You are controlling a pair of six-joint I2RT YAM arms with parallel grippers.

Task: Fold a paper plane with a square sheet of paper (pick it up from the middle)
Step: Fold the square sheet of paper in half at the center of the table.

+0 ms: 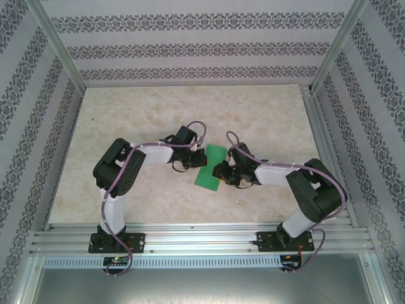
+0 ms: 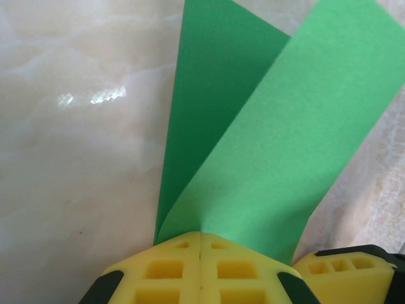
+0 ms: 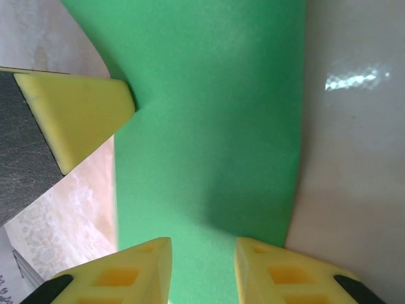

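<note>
One square sheet of paper, bent over, pinched at its fold by the left gripper. The right gripper stands part open, the sheet seen between its tips.

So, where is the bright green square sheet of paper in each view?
Top external: the bright green square sheet of paper lies near the picture's centre.
Left wrist: it fans up and right from the shut yellow left fingers.
Right wrist: it runs from top centre down between the parted right fingers.
Shared landmark: the beige marbled tabletop around it.
</note>
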